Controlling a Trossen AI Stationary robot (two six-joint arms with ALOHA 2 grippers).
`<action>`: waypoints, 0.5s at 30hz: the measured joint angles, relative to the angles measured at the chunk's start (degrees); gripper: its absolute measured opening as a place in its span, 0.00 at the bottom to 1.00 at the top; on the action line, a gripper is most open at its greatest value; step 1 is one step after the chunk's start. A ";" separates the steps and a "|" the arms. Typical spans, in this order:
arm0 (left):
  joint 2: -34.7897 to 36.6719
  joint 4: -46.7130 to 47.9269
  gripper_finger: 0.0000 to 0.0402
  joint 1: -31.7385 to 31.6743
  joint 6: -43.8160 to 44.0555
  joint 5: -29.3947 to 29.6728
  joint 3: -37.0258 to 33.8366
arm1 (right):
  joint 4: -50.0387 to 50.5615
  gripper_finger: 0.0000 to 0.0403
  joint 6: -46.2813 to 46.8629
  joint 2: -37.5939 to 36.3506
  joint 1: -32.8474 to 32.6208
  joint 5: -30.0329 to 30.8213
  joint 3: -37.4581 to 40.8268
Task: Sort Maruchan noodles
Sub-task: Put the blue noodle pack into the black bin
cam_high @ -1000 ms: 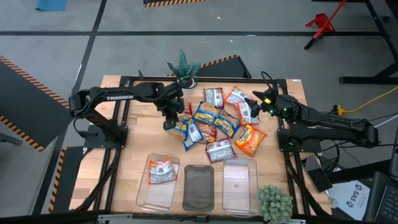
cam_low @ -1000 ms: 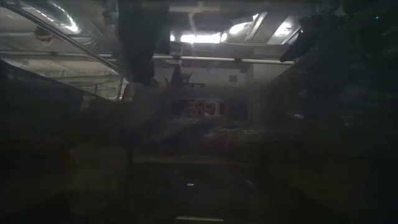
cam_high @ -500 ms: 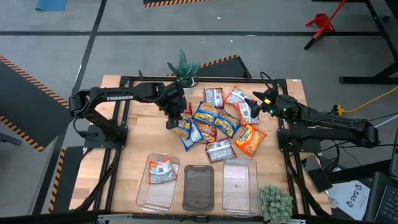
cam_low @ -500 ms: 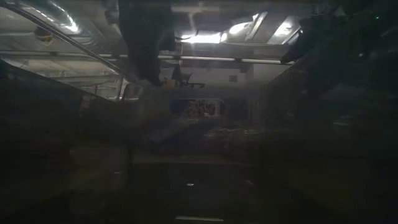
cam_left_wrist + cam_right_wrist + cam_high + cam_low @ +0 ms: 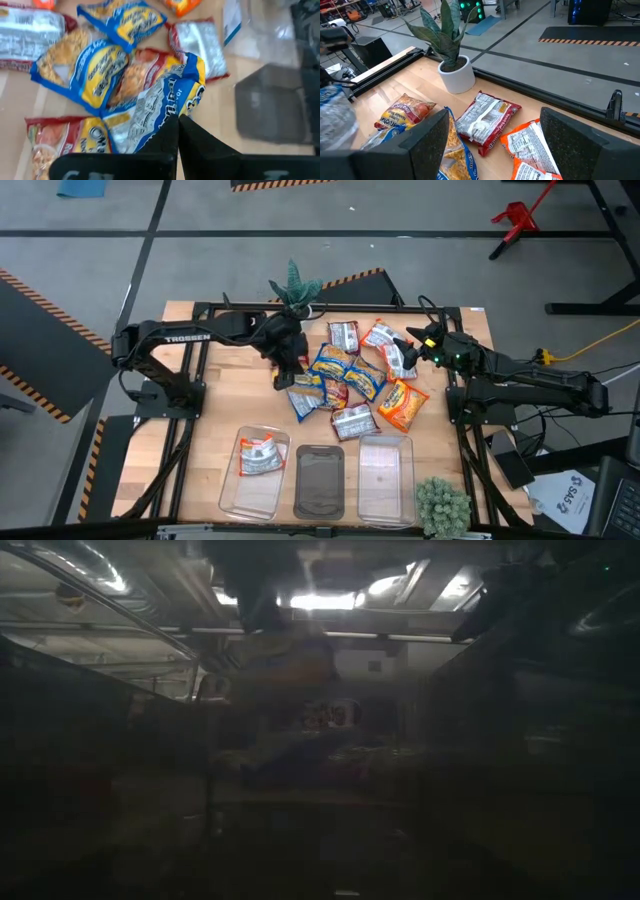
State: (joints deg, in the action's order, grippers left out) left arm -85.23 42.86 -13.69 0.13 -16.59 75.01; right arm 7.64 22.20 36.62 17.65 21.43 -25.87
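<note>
The Maruchan noodles lie as a pile of orange, blue-and-yellow and red-and-silver packets [image 5: 355, 380] on the middle of the table. My left gripper [image 5: 290, 370] is over the pile's left side, shut on a blue-and-yellow packet [image 5: 160, 107]. One orange-and-silver packet [image 5: 260, 455] lies flat in the left clear bin [image 5: 255, 490]. My right gripper [image 5: 415, 345] hovers open at the pile's far right, above an orange packet [image 5: 530, 145] and a red-and-silver packet [image 5: 485, 120], touching nothing. My left gripper pinches the blue-and-yellow packet by its crinkled edge [image 5: 172, 112] between the two shut fingers [image 5: 192, 135], coming from above and pointing down. The packet curls and hangs below the fingers. Whether its lower end still rests on the pile, I cannot tell.
Three bins stand in a row at the near edge: the left clear one, a dark middle one [image 5: 320, 480] and a clear right one [image 5: 385, 475]. A potted snake plant [image 5: 295, 288] stands at the far edge and a small succulent [image 5: 442, 505] at the near right corner.
My left gripper has risen and shifted toward the table's right, over the pile, staying shut. The blue-and-yellow packet has come up with it, drawn off the table's left part of the pile. My right arm has kept still.
</note>
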 joint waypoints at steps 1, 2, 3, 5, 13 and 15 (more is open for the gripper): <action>0.00 -0.04 0.00 0.48 1.03 0.02 0.65 | 0.01 0.75 0.00 0.00 0.00 0.00 0.00; 0.00 -0.06 0.00 1.07 1.79 0.06 1.30 | 0.02 0.75 0.00 0.02 0.00 0.00 0.00; 0.00 -0.04 0.00 1.73 2.74 0.08 1.89 | 0.04 0.75 0.00 0.01 0.01 0.00 0.00; 0.00 -0.06 0.00 3.38 4.46 0.85 2.93 | 0.20 0.75 0.00 0.01 0.00 0.00 0.00; 0.00 -0.10 0.00 10.92 13.58 4.08 5.21 | 1.84 0.75 -0.03 0.00 0.00 0.00 0.00; -0.02 -0.08 0.00 13.00 16.17 4.22 5.56 | 2.60 0.75 -0.02 0.00 0.00 0.00 0.00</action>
State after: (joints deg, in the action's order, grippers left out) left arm -85.25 42.78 -0.69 16.30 -12.37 80.57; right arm 10.24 22.17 36.62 17.65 21.43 -25.87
